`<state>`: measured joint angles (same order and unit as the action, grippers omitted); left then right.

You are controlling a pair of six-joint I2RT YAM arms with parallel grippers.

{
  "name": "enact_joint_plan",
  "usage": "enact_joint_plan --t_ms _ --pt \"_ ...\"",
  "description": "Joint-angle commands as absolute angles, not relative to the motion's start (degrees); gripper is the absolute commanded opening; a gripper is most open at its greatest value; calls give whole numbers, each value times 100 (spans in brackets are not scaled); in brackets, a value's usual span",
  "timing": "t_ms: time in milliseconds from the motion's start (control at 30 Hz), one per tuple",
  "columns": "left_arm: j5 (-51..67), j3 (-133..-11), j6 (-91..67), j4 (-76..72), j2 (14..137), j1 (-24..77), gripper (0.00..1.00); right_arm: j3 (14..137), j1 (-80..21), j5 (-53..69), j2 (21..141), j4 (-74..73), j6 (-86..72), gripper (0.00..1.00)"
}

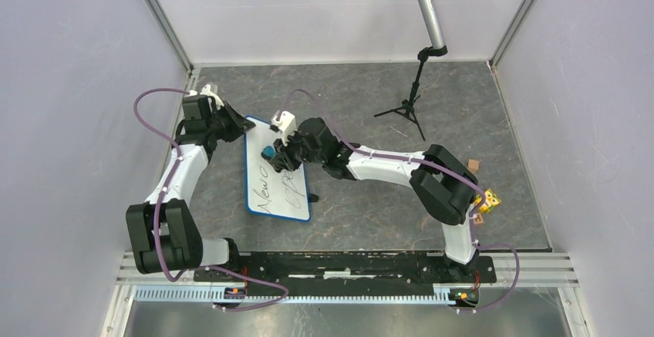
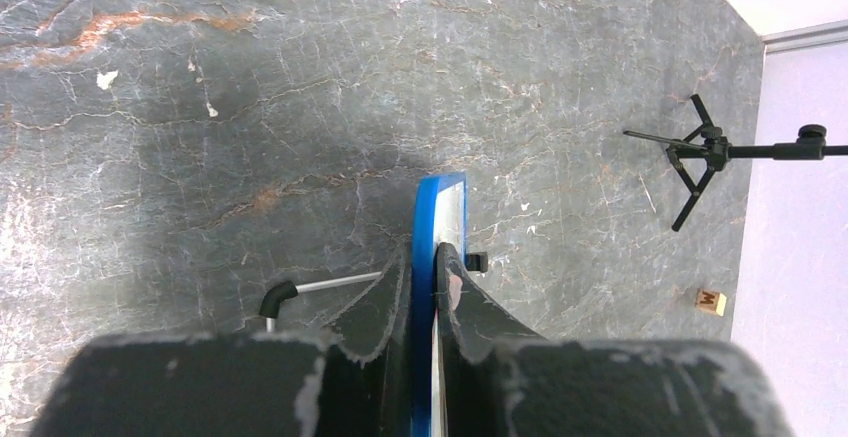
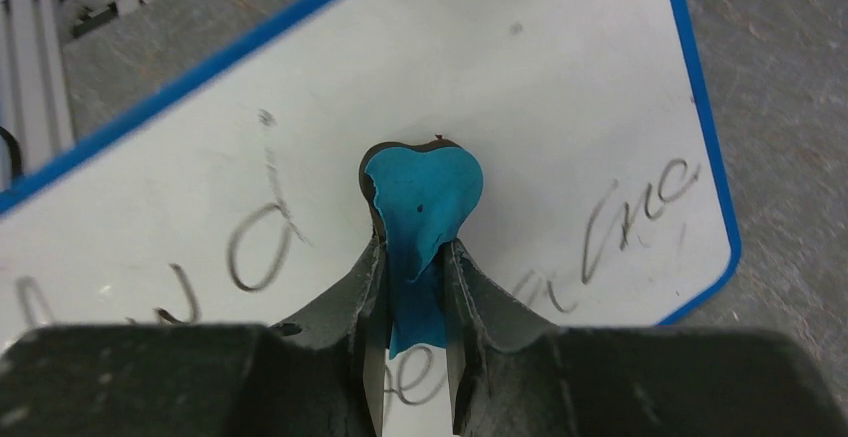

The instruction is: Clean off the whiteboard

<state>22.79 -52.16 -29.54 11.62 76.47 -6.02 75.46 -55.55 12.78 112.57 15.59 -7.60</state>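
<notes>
The whiteboard (image 1: pixel 271 187) is white with a blue rim and stands tilted on the grey table left of centre, with black handwriting on its near half. My left gripper (image 1: pixel 237 125) is shut on the board's far left corner; in the left wrist view the blue rim (image 2: pixel 436 212) runs between the fingers of my left gripper (image 2: pixel 430 267). My right gripper (image 1: pixel 279 153) is shut on a small blue eraser (image 1: pixel 268 152) over the board's far part. In the right wrist view my right gripper (image 3: pixel 413 257) holds the eraser (image 3: pixel 424 197), which presses on the white face (image 3: pixel 560 97) above the writing.
A microphone on a small black tripod (image 1: pixel 409 106) stands at the back right, also in the left wrist view (image 2: pixel 705 152). Small wooden and coloured blocks (image 1: pixel 484 200) lie by the right arm's elbow. Pale walls close the table on three sides.
</notes>
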Motion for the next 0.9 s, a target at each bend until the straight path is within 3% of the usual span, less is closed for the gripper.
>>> enact_joint_plan --t_ms 0,233,633,867 --pt "2241 -5230 -2766 879 7466 -519 2 8427 -6013 1657 11380 1308 -740 6" --pt "2128 -5215 -2723 884 7413 -500 2 9113 -6017 1857 11865 1057 -810 6" --pt "2014 -5239 -2812 932 7404 -503 2 7133 -6495 1705 11097 1468 117 6" --pt "1967 -5213 -2834 936 7348 -503 2 6721 -6100 1380 11158 1818 -558 5"
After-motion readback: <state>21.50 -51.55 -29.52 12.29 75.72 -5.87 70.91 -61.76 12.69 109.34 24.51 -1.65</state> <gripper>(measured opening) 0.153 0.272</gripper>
